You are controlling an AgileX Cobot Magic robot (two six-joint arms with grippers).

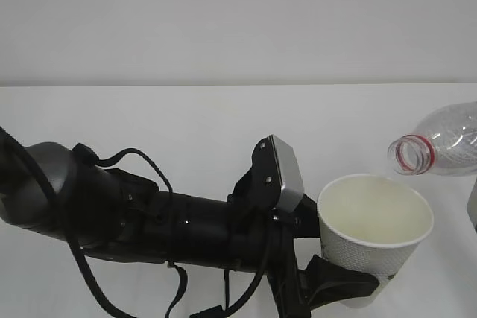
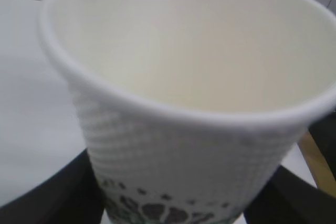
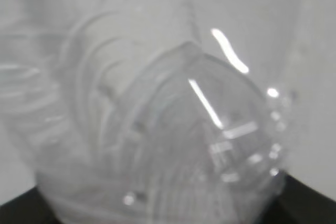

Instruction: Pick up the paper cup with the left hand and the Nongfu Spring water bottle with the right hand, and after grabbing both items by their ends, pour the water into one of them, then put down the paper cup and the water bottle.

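Left pincer (image 1: 350, 288) grips paper cup (image 1: 375, 236); bottle (image 1: 440, 141) mouth above rim

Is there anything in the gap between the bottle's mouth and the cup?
Nothing visible. The water bottle is tipped with its open mouth just above and right of the paper cup rim, with only bare air between them.

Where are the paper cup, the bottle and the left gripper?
paper cup (image 1: 369, 255): exterior view, dimpled outer wall.
Nongfu Spring water bottle (image 1: 447, 139): exterior view, clear shoulder behind the red neck ring.
left gripper (image 1: 335, 284): exterior view, black finger under the cup.
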